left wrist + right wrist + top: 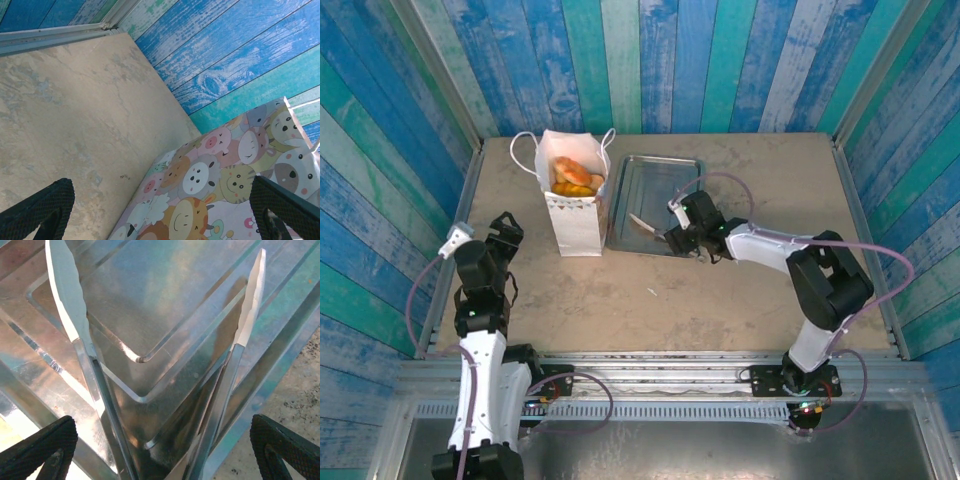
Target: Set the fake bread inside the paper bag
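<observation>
Sitting bagged, bread (577, 175) apart from fingers (42, 447)

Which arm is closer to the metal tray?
Right. The right gripper is over the tray's near edge; the left gripper sits past the bag, which stands between it and the tray.

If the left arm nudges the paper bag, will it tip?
Probably tips rather than slides: the paper bag stands tall on a narrow base, with fake bread piled near its top. Its paper walls likely crumple under a push.
</observation>
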